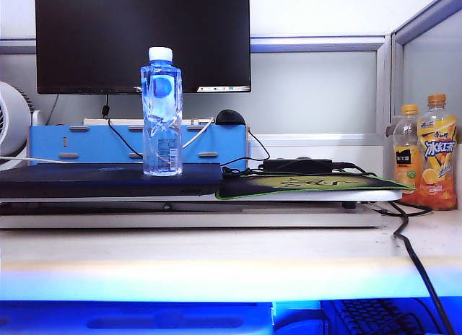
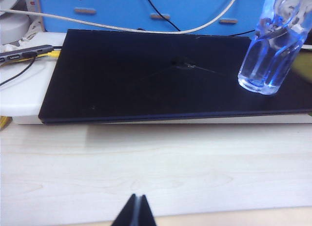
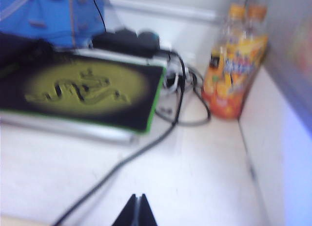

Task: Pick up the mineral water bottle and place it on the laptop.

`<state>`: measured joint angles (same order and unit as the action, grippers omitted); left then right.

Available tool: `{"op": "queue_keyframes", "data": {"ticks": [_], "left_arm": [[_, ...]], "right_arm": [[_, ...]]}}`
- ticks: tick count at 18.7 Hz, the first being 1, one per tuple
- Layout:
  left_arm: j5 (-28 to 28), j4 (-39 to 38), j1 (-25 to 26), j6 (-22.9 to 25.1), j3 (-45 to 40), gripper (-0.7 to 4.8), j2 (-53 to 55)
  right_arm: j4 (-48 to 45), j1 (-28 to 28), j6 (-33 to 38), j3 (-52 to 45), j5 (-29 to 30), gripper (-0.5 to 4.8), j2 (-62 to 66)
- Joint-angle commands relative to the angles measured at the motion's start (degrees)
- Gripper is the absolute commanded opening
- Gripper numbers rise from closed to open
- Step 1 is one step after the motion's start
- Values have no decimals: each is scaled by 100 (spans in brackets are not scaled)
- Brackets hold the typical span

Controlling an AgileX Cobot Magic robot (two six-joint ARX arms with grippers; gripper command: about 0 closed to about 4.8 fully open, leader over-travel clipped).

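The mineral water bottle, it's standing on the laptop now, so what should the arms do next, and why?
Probably nothing more than hold both arms back. The mineral water bottle stands upright on the laptop, near one end of it. The left gripper and right gripper are both shut, empty and above bare desk, away from it, so any further reach only risks tipping it.

Open desk surface (image 2: 156, 162) ahead of the left gripper (image 2: 136, 199), fingers pressed together, nothing between it and the laptop (image 2: 146, 75). Laptop top mostly bare; only the mineral water bottle (image 2: 273, 46) upright near one end. Behind it, hemmed by the blue box (image 1: 130, 144) and monitor (image 1: 142, 39). Before the right gripper (image 3: 136, 200), likewise shut, bare desk crossed by a black cable (image 3: 146, 148); mouse pad (image 3: 83, 89) to one side, orange juice bottles (image 3: 234, 60) against the partition wall (image 3: 287, 80).
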<state>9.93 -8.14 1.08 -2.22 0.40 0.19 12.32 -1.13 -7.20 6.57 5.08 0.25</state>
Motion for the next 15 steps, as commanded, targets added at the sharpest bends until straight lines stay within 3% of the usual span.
{"op": "queue_keyframes", "data": {"ticks": [1,15], "left_arm": [[35,-33,2,9,0,-2,-11],[35,-35,2,7,0,-2,-11]], "right_arm": [[-52,0,22,-225,-48,-1,4],[-11,286,717,-535,-367,-1,4]]}}
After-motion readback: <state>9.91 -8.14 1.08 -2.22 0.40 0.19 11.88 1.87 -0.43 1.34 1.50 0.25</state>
